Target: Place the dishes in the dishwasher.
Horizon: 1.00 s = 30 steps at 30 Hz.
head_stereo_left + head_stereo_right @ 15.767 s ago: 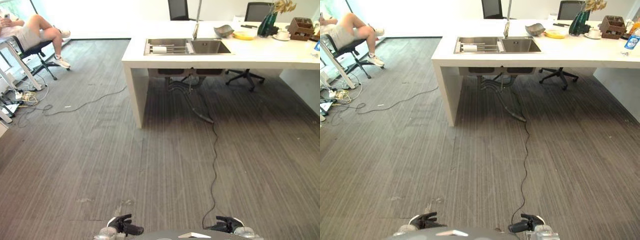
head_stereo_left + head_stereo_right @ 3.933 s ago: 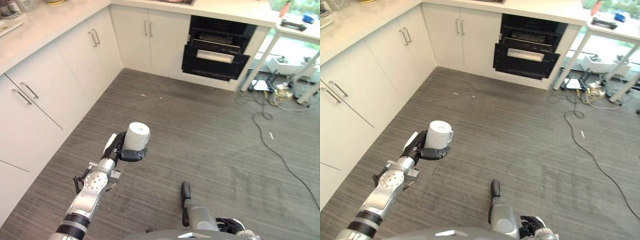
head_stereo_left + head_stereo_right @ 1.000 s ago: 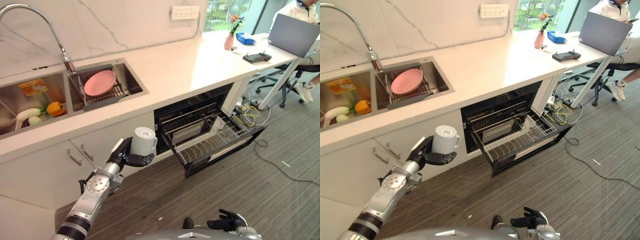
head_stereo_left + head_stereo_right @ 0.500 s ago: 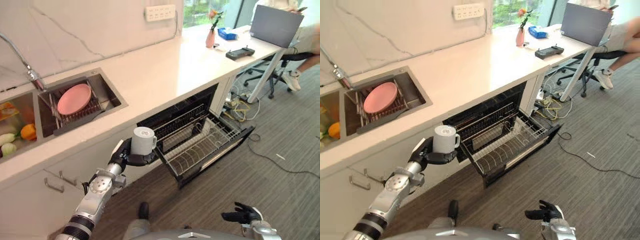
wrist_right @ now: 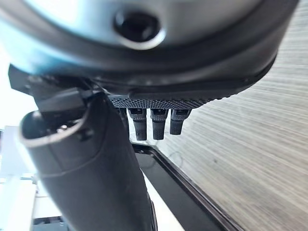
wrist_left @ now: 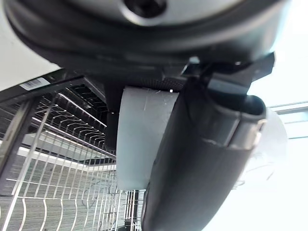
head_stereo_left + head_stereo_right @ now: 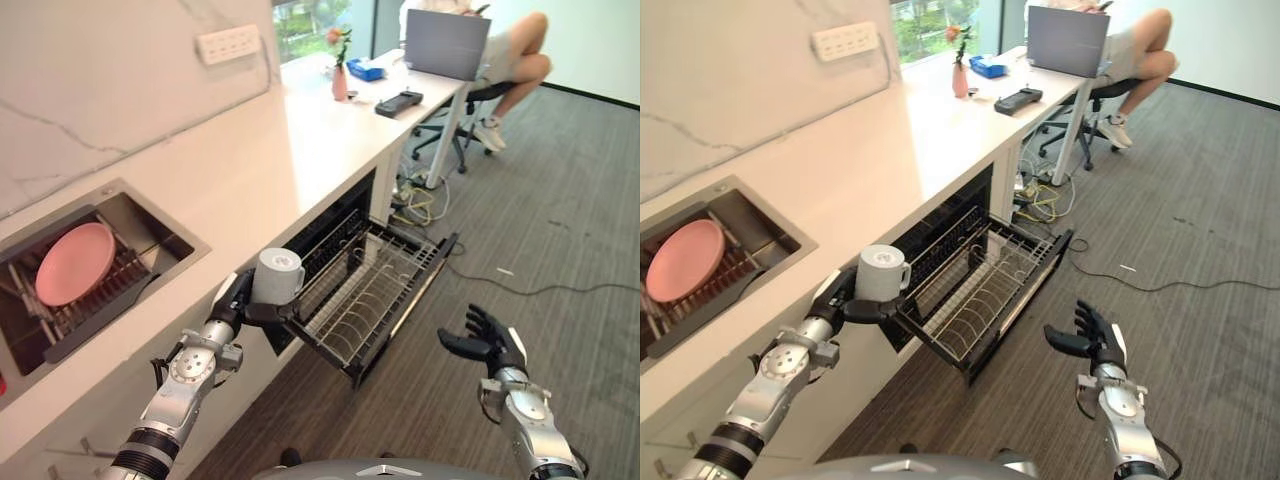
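My left hand [image 7: 243,300] is shut on a white mug [image 7: 277,276], held upside down just in front of the counter edge, at the near left corner of the pulled-out wire rack [image 7: 375,292] of the open dishwasher [image 7: 940,245]. The mug [image 6: 139,139] also shows past the fingers in the left wrist view, with the rack wires [image 6: 57,159] behind it. A pink plate [image 7: 72,263] stands in the sink rack [image 7: 85,300] at left. My right hand [image 7: 484,340] hangs open over the floor, right of the dishwasher door.
The white counter [image 7: 300,140] runs back to a vase with flowers [image 7: 341,75], a blue box and a dark controller [image 7: 398,102]. A person [image 7: 500,50] sits with a laptop at the far end. Cables [image 7: 520,285] lie on the grey floor.
The camera has swung right and closer to the dishwasher. The mug in my left hand now sits by the rack's corner. My right hand has risen into view, fingers spread.
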Motion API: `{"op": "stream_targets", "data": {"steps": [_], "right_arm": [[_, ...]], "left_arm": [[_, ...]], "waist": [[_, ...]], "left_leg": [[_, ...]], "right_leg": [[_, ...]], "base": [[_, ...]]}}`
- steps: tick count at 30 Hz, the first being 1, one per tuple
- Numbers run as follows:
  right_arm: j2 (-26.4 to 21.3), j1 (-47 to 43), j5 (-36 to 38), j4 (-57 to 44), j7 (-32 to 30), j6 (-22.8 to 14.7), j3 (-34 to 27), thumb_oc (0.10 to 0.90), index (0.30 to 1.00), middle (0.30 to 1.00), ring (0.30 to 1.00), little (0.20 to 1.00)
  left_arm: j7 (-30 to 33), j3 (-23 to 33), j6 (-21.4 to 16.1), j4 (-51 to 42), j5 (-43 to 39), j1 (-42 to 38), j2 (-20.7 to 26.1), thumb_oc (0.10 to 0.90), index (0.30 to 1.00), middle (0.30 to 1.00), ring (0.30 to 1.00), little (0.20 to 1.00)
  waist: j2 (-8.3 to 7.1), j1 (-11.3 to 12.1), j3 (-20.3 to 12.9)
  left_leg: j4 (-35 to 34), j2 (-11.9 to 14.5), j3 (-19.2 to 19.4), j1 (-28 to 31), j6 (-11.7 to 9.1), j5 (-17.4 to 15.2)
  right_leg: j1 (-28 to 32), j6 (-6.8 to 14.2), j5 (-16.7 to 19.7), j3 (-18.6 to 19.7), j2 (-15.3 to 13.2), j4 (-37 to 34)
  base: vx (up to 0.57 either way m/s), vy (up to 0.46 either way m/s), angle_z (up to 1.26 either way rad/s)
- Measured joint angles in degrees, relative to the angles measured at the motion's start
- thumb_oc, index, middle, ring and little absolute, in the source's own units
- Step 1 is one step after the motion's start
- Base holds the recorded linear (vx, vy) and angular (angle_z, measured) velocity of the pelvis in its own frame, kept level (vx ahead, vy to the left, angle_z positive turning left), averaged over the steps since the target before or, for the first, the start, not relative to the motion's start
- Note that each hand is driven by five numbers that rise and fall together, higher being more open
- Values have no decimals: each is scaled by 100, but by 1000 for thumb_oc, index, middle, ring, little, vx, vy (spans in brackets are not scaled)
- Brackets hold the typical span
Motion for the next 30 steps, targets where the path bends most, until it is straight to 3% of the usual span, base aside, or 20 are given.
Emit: {"op": "stream_targets", "data": {"steps": [5,8,9,13,16,20,30], "right_arm": [[9,197,315,-1400,190,8,124,800,900,900,900,900],[82,187,1004,-1912,311,-50,444,800,900,900,900,900],[97,168,1502,-2210,504,-119,879,800,900,900,900,900],[180,0,2321,-2509,624,-154,1968,800,900,900,900,900],[209,-162,2660,-2541,617,-153,2475,800,900,900,900,900],[200,-449,2832,-2557,277,-158,2713,800,900,900,900,900],[475,-974,2943,-2539,-459,-186,2775,800,900,900,900,900]], "left_arm": [[147,-27,-4,-2,120,-61,-286,400,300,300,300,300],[344,-97,-5,30,262,-248,-469,400,300,300,300,300],[498,-226,-5,58,488,-434,-509,400,300,300,300,300],[1124,-539,-2,293,1229,-941,-672,400,300,300,300,300],[1573,-771,7,351,1629,-1187,-711,400,300,300,300,300],[2120,-1006,38,470,2139,-1421,-737,400,300,300,300,300],[2475,-1319,273,475,2699,-1517,-856,400,300,300,300,300]], "waist": [[54,-169,-61],[30,-207,-77],[8,-211,-90],[-7,-197,-113],[-15,-198,-136],[-14,-185,-150],[-6,-81,-157]], "left_leg": [[2,74,204,33,-1,8],[3,90,222,39,-3,9],[3,106,222,43,-5,10],[2,119,215,38,-13,12],[2,119,211,18,-16,10],[3,115,205,-13,-13,15],[4,101,17,-78,-7,67]], "right_leg": [[-69,-67,47,182,64,21],[-57,-70,49,190,81,25],[-55,-69,49,187,95,25],[-67,-69,49,170,107,22],[-86,-69,49,165,106,10],[-116,-83,58,160,103,23],[-67,-85,58,-32,106,25]], "base": [[18,-15,-21],[3,-17,-3],[0,0,0],[0,0,0],[0,0,0],[0,0,0],[5,7,9]]}}
